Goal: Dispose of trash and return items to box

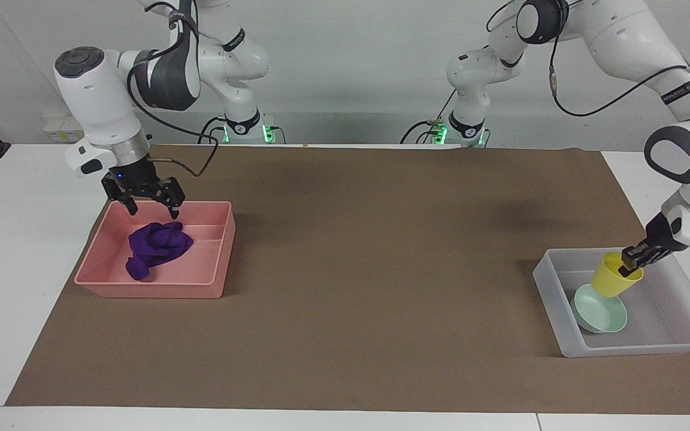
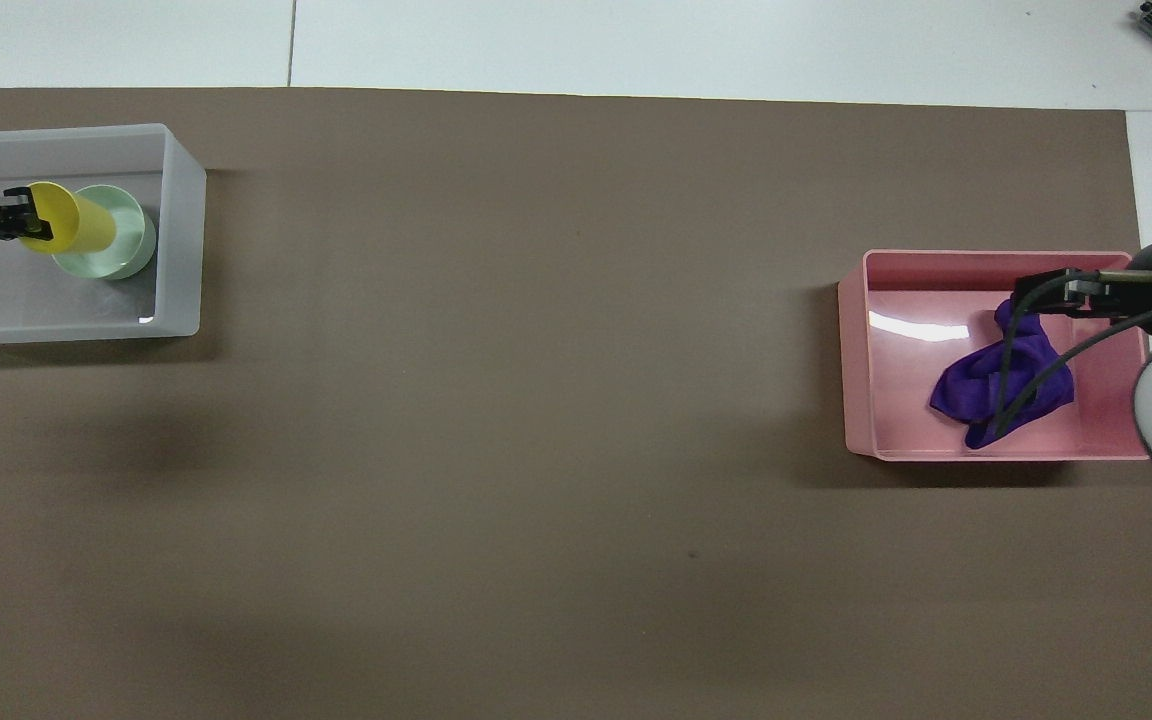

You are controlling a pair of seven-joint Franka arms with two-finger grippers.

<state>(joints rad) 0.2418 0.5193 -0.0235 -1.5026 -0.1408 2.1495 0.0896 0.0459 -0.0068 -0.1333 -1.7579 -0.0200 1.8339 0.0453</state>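
The purple cloth trash [image 1: 156,245] [image 2: 1006,380] lies crumpled in the pink tray [image 1: 213,287] [image 2: 856,350]. My right gripper [image 1: 152,209] [image 2: 1041,292] hangs open just above it, apart from the cloth. At the left arm's end stands the translucent box [image 1: 551,299] [image 2: 181,250] with the mint-green bowl [image 1: 602,317] [image 2: 126,255] inside. My left gripper [image 1: 632,261] [image 2: 31,215] is shut on the rim of the yellow cup [image 1: 613,282] [image 2: 76,222]. The cup is tilted, low over the bowl inside the box; whether it touches the bowl I cannot tell.
A brown mat [image 1: 351,269] covers the table between the two containers. White table surface [image 1: 15,239] borders it at both ends. A cable [image 2: 1001,380] from the right arm hangs over the pink tray.
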